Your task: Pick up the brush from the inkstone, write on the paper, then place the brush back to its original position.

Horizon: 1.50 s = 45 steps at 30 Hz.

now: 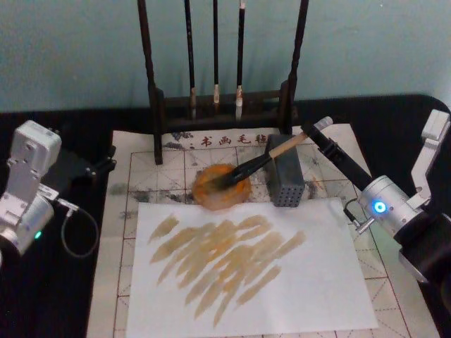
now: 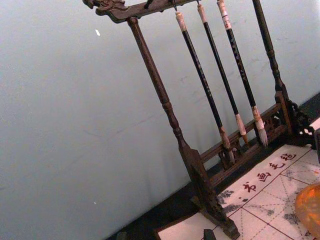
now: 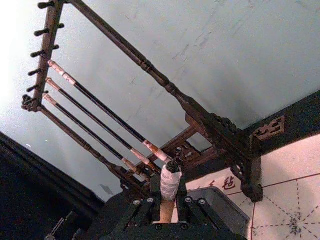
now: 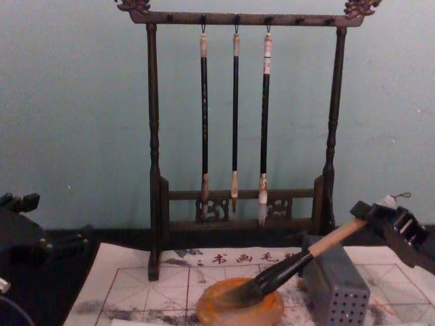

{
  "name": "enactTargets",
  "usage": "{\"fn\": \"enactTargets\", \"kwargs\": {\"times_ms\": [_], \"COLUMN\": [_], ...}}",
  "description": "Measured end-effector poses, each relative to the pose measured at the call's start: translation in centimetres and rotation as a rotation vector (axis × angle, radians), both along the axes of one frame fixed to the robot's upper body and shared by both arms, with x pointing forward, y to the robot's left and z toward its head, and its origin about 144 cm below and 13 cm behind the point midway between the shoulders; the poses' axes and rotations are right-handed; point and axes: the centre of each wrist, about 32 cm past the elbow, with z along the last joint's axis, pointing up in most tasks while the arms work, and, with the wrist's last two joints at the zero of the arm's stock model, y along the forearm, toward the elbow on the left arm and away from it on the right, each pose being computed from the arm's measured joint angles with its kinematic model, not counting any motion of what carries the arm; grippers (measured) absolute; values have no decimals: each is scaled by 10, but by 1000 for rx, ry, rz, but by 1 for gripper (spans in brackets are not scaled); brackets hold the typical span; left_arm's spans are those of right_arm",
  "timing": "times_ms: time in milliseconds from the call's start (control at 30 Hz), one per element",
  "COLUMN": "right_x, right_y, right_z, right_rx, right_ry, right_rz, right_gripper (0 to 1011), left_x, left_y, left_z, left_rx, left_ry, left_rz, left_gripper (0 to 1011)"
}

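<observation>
The brush (image 1: 271,156) is held by the R end effector (image 1: 313,134), whose fingers are clamped on the pale handle just below the white-wrapped end. In the R wrist view the handle is seen pinched btwn them. The brush is tilted, sloping down & to the L from the end effector, w/ its dark tip laid in the inkstone (image 1: 203,198). Just below & L of the end effector, the grey perforated box (image 1: 287,179) is crossed by the handle; contact there cannot be told. The paper (image 1: 317,282), plain white w/ tan strokes, is spread nearer the robot than the end effector & to its L, on a red-gridded sheet (image 1: 141,172) laid over the dark worktop (image 1: 56,303). Beyond the end effector, a dark rack (image 1: 151,84) hung w/ three thin brushes (image 4: 235,115) is stood. The L end effector (image 1: 95,167) is parked at the gridded sheet's L edge; it is open.
</observation>
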Motion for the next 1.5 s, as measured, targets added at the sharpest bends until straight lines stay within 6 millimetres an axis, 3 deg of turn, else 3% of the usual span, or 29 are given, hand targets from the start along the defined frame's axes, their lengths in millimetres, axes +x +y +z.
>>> {"fn": "enactTargets", "kwargs": {"times_ms": [100,767,1500], "right_x": [0,0,-4], "right_y": [0,0,0], "right_z": [0,0,22], "right_rx": [0,-1,20], "right_ry": [-1,-2,-128], "right_rz": [0,1,81], "right_gripper": [185,185,185], "left_x": [0,0,0], "left_y": [0,0,0], "left_z": [0,0,0], "left_rx": [0,0,0], "left_ry": [0,0,0], "left_rz": [0,0,0], "left_gripper": [1001,1001,1001]}}
